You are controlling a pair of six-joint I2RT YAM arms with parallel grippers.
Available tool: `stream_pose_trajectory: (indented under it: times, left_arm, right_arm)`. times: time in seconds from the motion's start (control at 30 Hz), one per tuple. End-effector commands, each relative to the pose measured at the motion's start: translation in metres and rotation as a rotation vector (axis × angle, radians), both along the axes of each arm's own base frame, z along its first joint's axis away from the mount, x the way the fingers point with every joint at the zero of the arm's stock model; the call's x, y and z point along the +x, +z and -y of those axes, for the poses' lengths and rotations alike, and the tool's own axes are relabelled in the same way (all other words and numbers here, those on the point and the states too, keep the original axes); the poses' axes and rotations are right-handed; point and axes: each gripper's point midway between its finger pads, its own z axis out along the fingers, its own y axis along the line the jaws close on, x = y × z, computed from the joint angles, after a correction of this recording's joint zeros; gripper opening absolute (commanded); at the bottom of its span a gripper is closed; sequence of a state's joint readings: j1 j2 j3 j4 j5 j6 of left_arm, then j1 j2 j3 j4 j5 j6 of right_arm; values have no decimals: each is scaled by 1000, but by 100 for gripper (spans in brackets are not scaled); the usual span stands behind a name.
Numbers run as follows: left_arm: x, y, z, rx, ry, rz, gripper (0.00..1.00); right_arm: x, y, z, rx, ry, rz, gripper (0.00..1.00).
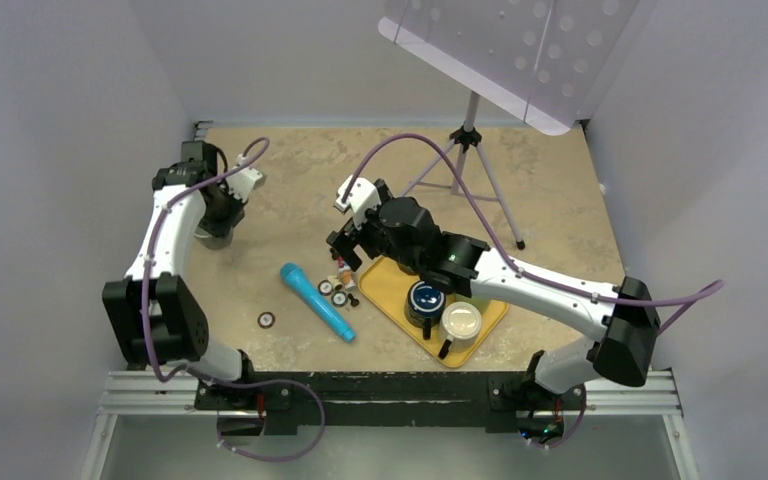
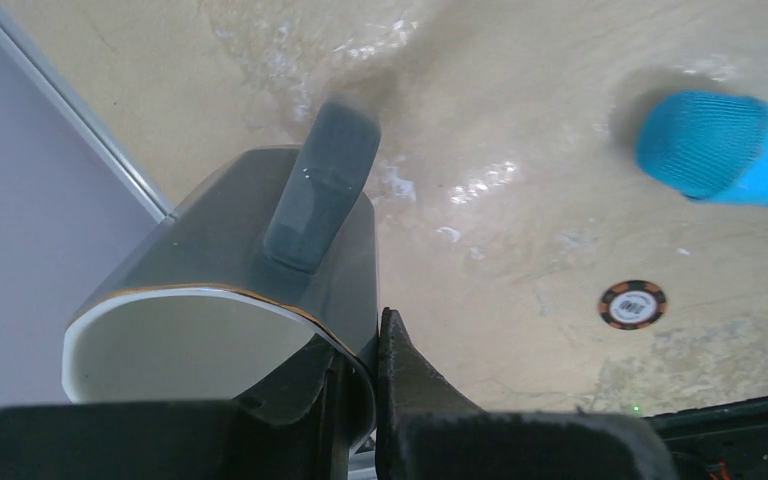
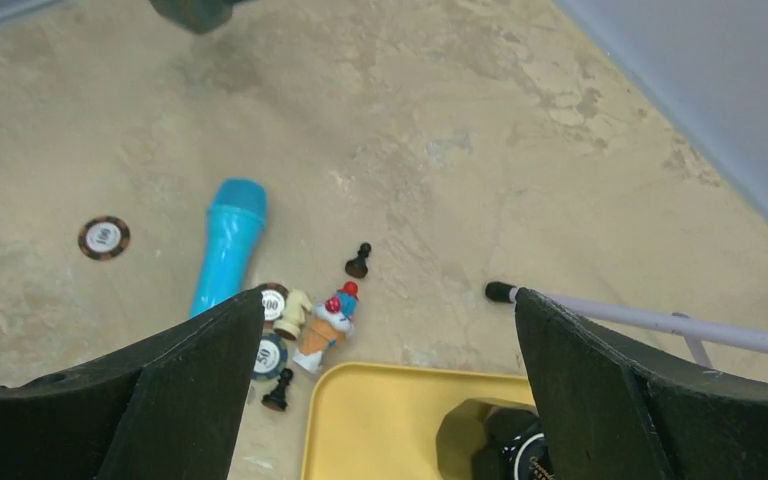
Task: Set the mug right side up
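Note:
A grey mug point(image 2: 230, 270) with a white inside and a gold rim is at the far left of the table, under the left wrist point(image 1: 213, 234). Its mouth faces the wrist camera and its handle point(image 2: 320, 190) points towards it. My left gripper point(image 2: 365, 345) is shut on the mug's wall, one finger inside the rim and one outside. Whether the mug rests on the table I cannot tell. My right gripper point(image 3: 388, 300) is open and empty above the far left corner of the yellow tray point(image 3: 400, 420), far from the grey mug.
The yellow tray point(image 1: 385, 285) holds a dark mug point(image 1: 426, 300) and a cream mug point(image 1: 460, 322). A blue toy microphone point(image 1: 317, 301), a poker chip point(image 1: 266, 320) and small toys and chess pieces point(image 1: 341, 285) lie mid-table. A tripod point(image 1: 470, 150) stands behind.

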State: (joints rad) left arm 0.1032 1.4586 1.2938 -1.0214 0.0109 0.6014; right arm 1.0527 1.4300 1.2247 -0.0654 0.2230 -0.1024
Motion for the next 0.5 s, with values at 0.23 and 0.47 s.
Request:
stream_pose_trajectory:
  times: [0.23, 0.47]
  left_arm:
    - [31, -35, -35, -21, -25, -93, 0]
    - [28, -58, -36, -57, -36, -156, 0]
  right_arm:
    - [18, -16, 13, -116, -41, -20, 98]
    - [35, -40, 34, -210, -136, -99, 98]
